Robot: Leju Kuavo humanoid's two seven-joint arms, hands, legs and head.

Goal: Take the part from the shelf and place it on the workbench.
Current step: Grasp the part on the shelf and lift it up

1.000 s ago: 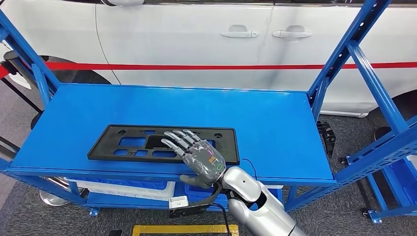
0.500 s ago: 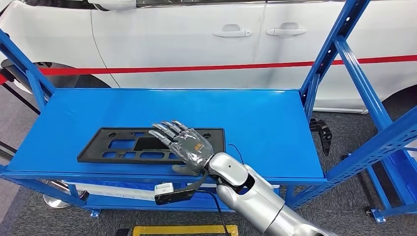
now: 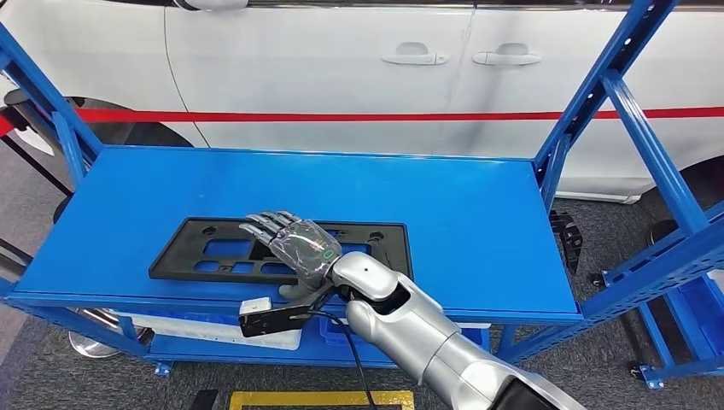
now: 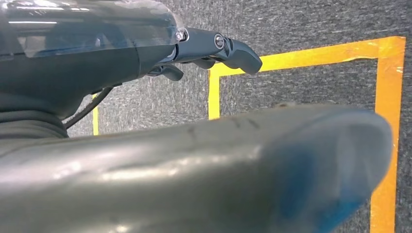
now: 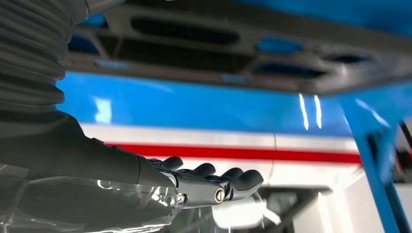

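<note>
The part (image 3: 394,260) is a flat black plastic panel with several cut-outs, lying near the front edge of the blue shelf (image 3: 470,222). My right hand (image 3: 290,243) reaches over its middle, fingers stretched out flat and apart, holding nothing. I cannot tell whether the fingers touch the panel. The right wrist view looks along the hand (image 5: 145,189) with the part (image 5: 194,53) close beside it on the blue surface. My left hand (image 4: 145,53) hangs over the grey floor, its fingers (image 4: 233,48) loosely extended with nothing in them.
A white car (image 3: 341,60) behind a red barrier belt stands just behind the shelf. Blue uprights (image 3: 632,111) frame the shelf on both sides. A bin (image 3: 213,329) sits on the lower level. Yellow tape (image 3: 316,397) marks the floor in front.
My right hand has slid to the left and a little farther in over the black part. The camera swayed in between. The part lies where it was.
</note>
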